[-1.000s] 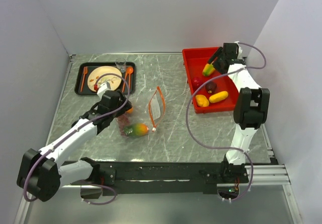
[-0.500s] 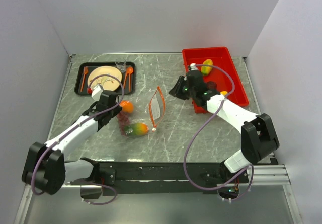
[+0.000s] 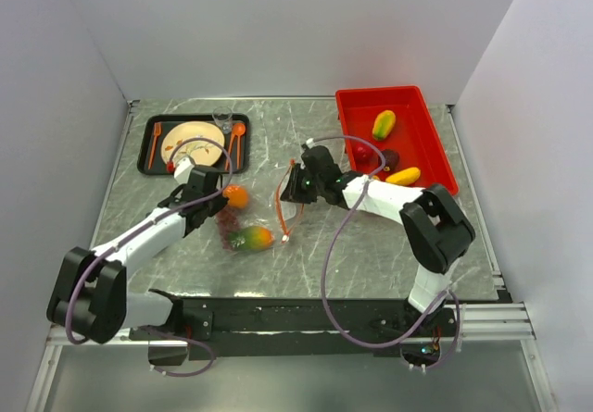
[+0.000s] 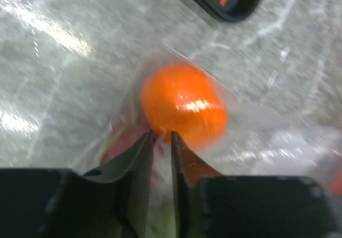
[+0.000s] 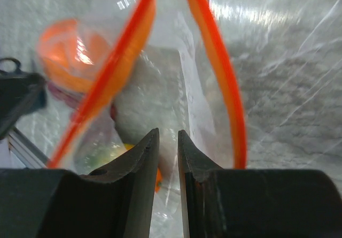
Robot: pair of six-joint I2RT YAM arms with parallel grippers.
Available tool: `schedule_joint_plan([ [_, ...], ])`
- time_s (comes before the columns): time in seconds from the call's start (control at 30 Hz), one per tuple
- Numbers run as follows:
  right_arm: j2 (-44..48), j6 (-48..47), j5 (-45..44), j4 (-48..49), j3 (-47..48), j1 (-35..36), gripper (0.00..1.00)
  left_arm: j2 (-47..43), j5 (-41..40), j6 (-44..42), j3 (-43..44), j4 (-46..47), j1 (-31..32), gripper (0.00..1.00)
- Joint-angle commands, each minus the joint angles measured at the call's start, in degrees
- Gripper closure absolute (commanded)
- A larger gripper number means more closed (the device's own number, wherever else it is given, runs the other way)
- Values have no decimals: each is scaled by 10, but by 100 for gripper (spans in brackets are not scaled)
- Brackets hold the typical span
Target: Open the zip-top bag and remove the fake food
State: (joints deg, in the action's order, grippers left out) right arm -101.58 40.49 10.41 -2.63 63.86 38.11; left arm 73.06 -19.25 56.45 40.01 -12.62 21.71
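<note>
The clear zip-top bag (image 3: 289,199) lies mid-table with its orange-red zipper strip (image 3: 281,210) splayed open. An orange fruit (image 3: 234,195), a green-orange mango (image 3: 250,238) and pinkish grapes (image 3: 225,219) sit at its left end. My left gripper (image 3: 215,205) is beside the orange; in the left wrist view the gripper (image 4: 162,137) is slightly open just below the orange (image 4: 183,104). My right gripper (image 3: 295,186) is at the bag's mouth; in the right wrist view the gripper (image 5: 168,136) is only partly shut between the zipper strips (image 5: 224,83), with the orange (image 5: 67,56) beyond.
The red bin (image 3: 435,143) at the back right holds a mango (image 3: 383,123), a red fruit (image 3: 363,153), a dark purple fruit (image 3: 389,159) and a yellow fruit (image 3: 403,177). A black tray (image 3: 146,148) with beige plate, orange cutlery and a clear cup (image 3: 222,118) stands back left.
My right arm swung from over the red bin to the bag's mouth, leaving the mango it held in the bin. My left gripper shifted slightly, and the orange fruit now shows beside it.
</note>
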Motion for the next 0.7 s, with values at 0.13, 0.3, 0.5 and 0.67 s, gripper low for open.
schedule_joint_plan([
  [0.13, -18, -42, 44, 10, -8, 19, 71, -171, 68, 7, -29, -107, 33, 67],
  [0.3, -22, -53, 87, 44, -50, 30, 69, -205, 64, 53, -58, -170, 102, 73],
  [0.5, -30, -72, 112, 56, -61, 43, 64, -186, 49, 90, -88, -167, 155, 86],
  [0.67, -16, -79, 130, 89, -75, 50, 57, -156, 36, 92, -93, -147, 156, 91],
])
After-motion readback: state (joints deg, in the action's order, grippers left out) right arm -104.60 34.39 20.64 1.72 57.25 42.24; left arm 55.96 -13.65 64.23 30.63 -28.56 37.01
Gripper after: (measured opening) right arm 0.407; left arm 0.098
